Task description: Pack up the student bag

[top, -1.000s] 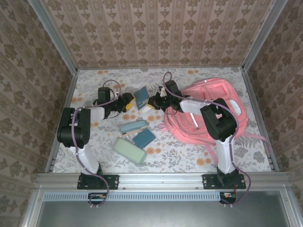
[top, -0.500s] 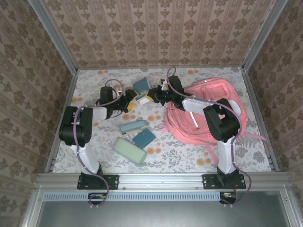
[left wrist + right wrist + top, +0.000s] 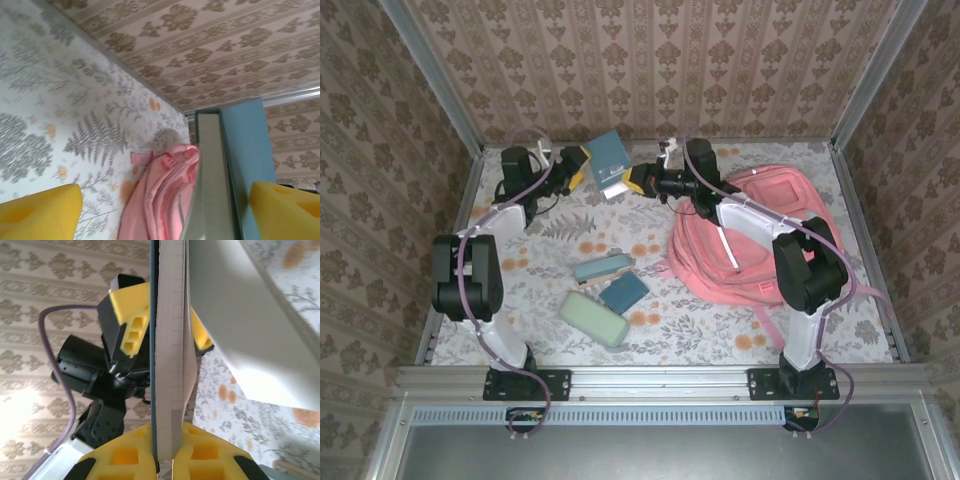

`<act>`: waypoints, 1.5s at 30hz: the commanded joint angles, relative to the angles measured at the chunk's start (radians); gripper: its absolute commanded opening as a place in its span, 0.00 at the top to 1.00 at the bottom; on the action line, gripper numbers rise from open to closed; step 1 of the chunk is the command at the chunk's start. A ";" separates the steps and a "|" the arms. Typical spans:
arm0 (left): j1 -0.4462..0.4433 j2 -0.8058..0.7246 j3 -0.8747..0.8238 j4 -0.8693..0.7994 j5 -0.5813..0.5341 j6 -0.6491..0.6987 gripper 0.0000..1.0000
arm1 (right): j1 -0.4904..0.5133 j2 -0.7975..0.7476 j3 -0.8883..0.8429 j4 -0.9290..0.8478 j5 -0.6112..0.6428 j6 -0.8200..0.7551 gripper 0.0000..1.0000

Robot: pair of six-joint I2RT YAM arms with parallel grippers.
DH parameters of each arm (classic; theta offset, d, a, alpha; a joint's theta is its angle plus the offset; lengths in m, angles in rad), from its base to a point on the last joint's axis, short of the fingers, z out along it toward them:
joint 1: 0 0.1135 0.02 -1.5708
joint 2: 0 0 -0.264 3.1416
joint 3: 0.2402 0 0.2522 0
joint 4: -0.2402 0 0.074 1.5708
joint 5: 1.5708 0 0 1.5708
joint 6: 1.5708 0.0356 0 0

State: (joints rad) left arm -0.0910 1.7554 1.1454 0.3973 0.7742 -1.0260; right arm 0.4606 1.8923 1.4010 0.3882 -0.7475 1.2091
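Right gripper (image 3: 638, 181) is clamping one edge of a teal-covered book (image 3: 608, 155). In the right wrist view both yellow pads are pressing flat on the covers, with the page block squeezed between them. The book appears to be hanging clear of the table (image 3: 520, 290), over its far middle and close to the back wall (image 3: 650, 70).

Left gripper (image 3: 577, 166) is standing wide open around the book's opposite edge and gripping nothing. In the left wrist view one of its pads (image 3: 42, 210) is sitting well off the page side. The other is sitting just beside the cover; I cannot tell whether it touches.

Judgement: this is reading as a hand-over. The right arm is handing over the book because the student bag (image 3: 770, 230) is lying on its side of the table.

The bag is lying flat across the right half, partly under the right forearm, with straps trailing toward the near right corner. I cannot tell whether its main compartment is open.

Room for moving:
- Little is showing behind the book, with the wall and corner rail near.
- Bare floral table is lying open between the book and the bag's left edge, so that way looks free.
- The left fingers are bracketing the book, so a sideways swing may catch one.
- A light blue case (image 3: 602, 267), a small teal notebook (image 3: 623, 291) and a pale green pencil case (image 3: 593, 318) are waiting near the middle, well apart from the book.
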 commanded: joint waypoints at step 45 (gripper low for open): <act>-0.097 -0.133 -0.156 0.372 0.047 -0.391 0.90 | -0.103 -0.422 -0.078 -0.903 0.402 -0.710 0.28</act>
State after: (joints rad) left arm -0.1947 1.6627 1.0027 0.7341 0.8181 -1.3685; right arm 0.3431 1.5223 1.3285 -0.3908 -0.4381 0.6064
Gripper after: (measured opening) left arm 0.146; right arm 0.722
